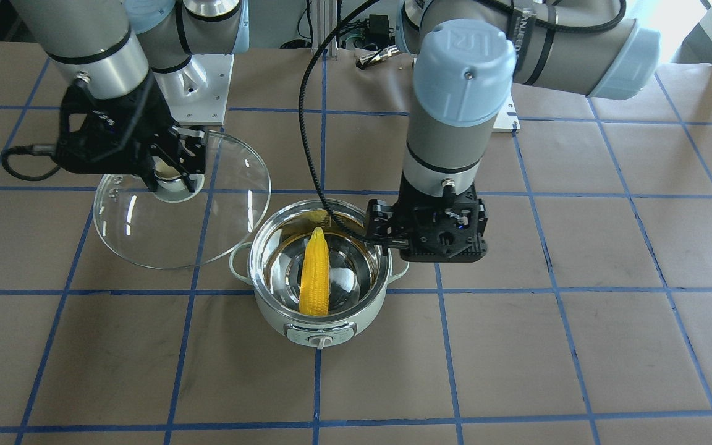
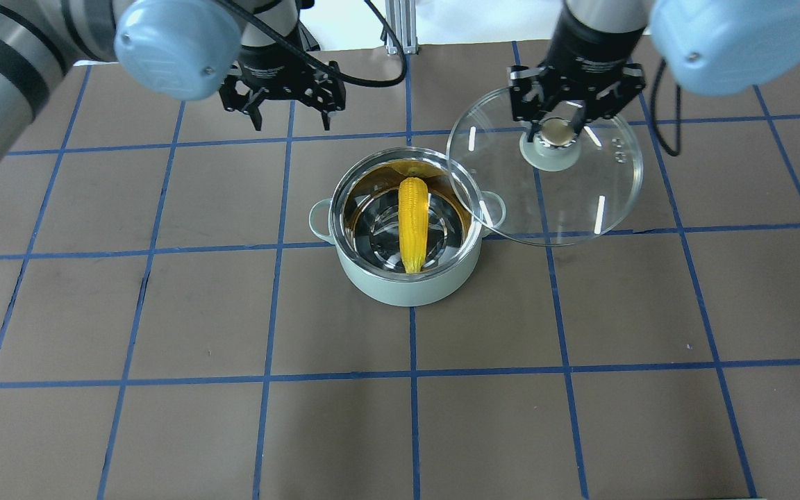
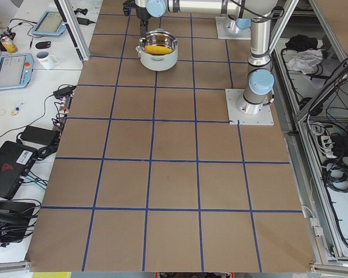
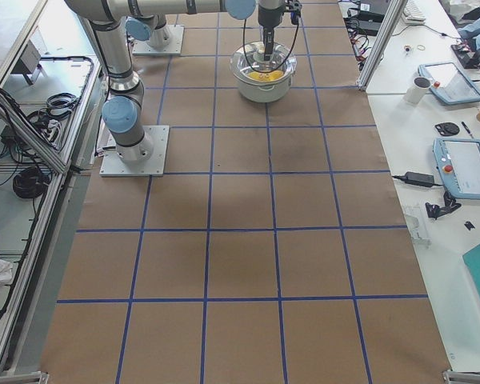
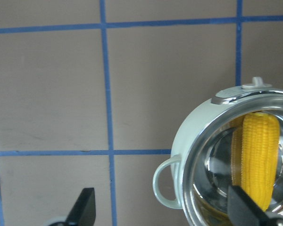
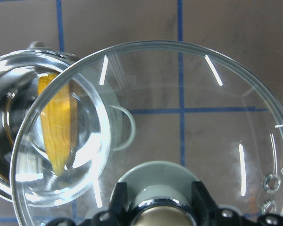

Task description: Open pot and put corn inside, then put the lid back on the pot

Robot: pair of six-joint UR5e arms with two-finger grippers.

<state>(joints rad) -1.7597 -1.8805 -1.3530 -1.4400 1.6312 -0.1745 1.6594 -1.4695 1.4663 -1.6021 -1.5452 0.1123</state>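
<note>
Right gripper [image 2: 558,130]: closed on the knob [image 2: 557,133] of the lid [image 2: 580,201]. It held the lid upper right of centre in the overhead view, apparently off the table [image 2: 164,312]. The lid's lower-left edge overlapped the right handle and rim of the pot [image 2: 407,292].

Left gripper [image 2: 291,123]: open and empty, fingers spread. It sat upper left of the pot, well apart from it.

Corn [image 2: 413,222]: already inside the pot, lengthwise across the steel bowl, tapered tip toward the lower edge of the overhead frame. Pot sat at frame centre, open.

Step in hand, by my reading, was putting the lid back on.
- Slide the lid left in the overhead view until the knob sits over the pot's centre.
- Hold it level and lower it straight, so the glass rim seats all round.
- Let go only once it is seated.

Edges:
- The lid's rim should pass above the pot's rim and handle, not catch them.
- The corn's blunt end lay close to the far wall. Whether it rose near rim height I could not tell.
- In the front-facing view, the left arm's cable [image 1: 309,142] crossed the pot's rim, height unclear.

Room: bare table on all other sides.
</note>
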